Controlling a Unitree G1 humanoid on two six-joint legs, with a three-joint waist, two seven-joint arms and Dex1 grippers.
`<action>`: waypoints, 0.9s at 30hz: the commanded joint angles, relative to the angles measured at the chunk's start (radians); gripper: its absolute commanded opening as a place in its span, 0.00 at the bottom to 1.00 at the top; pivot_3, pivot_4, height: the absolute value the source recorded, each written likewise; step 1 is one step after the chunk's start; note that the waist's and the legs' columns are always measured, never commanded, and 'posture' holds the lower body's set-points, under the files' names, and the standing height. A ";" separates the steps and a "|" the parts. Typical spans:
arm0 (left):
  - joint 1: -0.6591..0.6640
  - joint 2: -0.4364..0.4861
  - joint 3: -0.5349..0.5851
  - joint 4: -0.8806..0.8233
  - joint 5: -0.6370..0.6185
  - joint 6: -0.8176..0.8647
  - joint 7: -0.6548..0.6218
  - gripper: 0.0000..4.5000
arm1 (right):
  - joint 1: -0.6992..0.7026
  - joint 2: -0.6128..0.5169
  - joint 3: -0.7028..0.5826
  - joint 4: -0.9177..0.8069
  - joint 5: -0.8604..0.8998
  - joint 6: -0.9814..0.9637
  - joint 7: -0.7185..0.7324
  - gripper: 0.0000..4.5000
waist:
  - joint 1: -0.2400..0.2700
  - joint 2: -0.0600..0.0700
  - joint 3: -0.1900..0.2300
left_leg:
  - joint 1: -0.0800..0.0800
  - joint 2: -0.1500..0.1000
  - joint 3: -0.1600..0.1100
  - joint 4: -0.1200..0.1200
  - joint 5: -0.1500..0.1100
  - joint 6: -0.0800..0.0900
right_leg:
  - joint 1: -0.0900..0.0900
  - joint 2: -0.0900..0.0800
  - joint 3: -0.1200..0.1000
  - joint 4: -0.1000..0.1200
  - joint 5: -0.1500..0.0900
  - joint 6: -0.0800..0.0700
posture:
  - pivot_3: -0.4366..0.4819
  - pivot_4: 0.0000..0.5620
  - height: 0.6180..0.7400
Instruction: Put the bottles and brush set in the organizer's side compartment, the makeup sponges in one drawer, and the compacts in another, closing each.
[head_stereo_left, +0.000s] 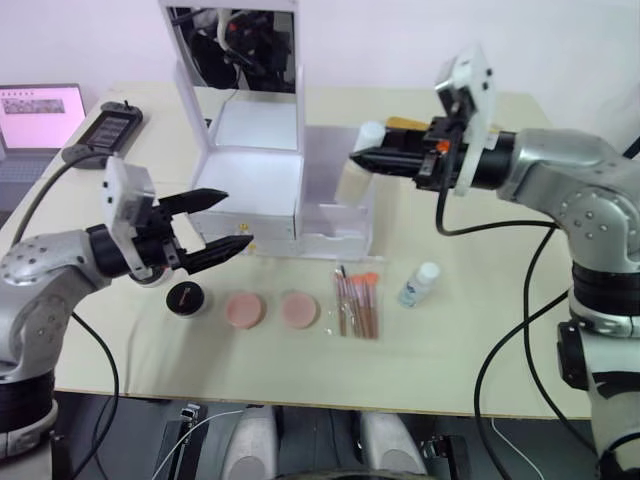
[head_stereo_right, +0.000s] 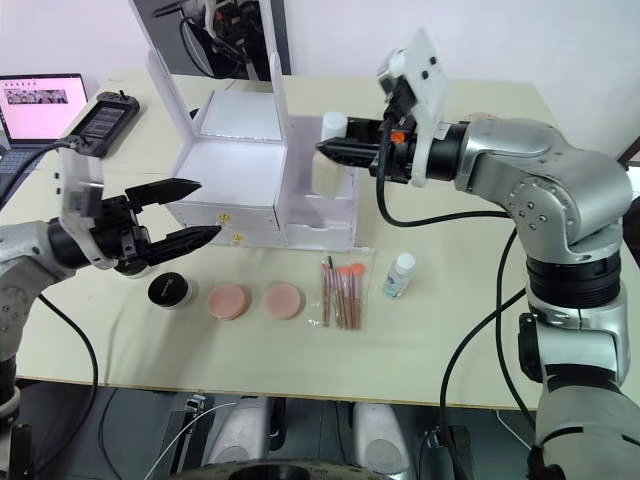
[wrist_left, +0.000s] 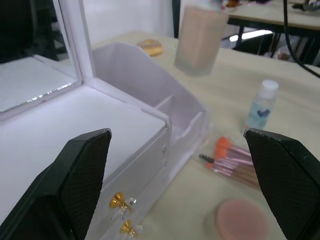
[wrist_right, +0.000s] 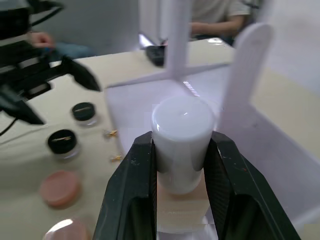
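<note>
The white organizer (head_stereo_left: 250, 180) stands mid-table with its mirror lid upright and both drawers closed. My right gripper (head_stereo_left: 362, 158) is shut on the larger bottle (head_stereo_left: 352, 180), gripping it just under the white cap, and holds it upright above the side compartment (head_stereo_left: 345, 228). On the table in front lie the small blue-label bottle (head_stereo_left: 418, 284), the brush set (head_stereo_left: 357, 305), two pink makeup sponges (head_stereo_left: 244, 309) (head_stereo_left: 299, 309) and a black compact (head_stereo_left: 186, 297). A second compact (wrist_right: 83, 111) sits beside it. My left gripper (head_stereo_left: 238, 220) hovers open and empty in front of the drawers, above the compacts.
A laptop (head_stereo_left: 40, 120) and a black device (head_stereo_left: 112, 128) with a cable occupy the far left corner. A small yellow object (head_stereo_left: 405, 123) lies behind the organizer. Bare table stretches right of the blue-label bottle and along the near edge.
</note>
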 joint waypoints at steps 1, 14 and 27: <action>0.021 0.005 0.042 -0.055 -0.038 0.005 0.030 1.00 | -0.040 -0.031 0.077 0.046 -0.092 -0.095 0.130 0.17 | -0.002 0.000 0.000 | 0.000 0.000 0.000 0.000 0.000 0.000 | 0.000 0.000 0.000 0.000 0.000 0.000 | 0.48 0.27 1.00; 0.039 -0.005 0.043 -0.096 -0.066 0.002 0.110 1.00 | -0.159 0.101 0.200 0.435 -0.368 -0.425 0.339 0.17 | -0.005 0.000 0.000 | 0.001 0.000 0.000 0.000 0.000 0.000 | 0.000 0.001 0.000 0.001 0.000 0.000 | 0.48 0.27 1.00; 0.057 0.022 0.053 -0.117 -0.076 0.004 0.127 1.00 | -0.124 0.147 0.194 0.594 -0.473 -0.564 0.439 0.17 | -0.006 0.000 0.000 | 0.001 0.000 0.000 0.000 0.000 0.000 | -0.001 0.001 0.000 0.001 0.001 0.000 | 0.48 0.27 1.00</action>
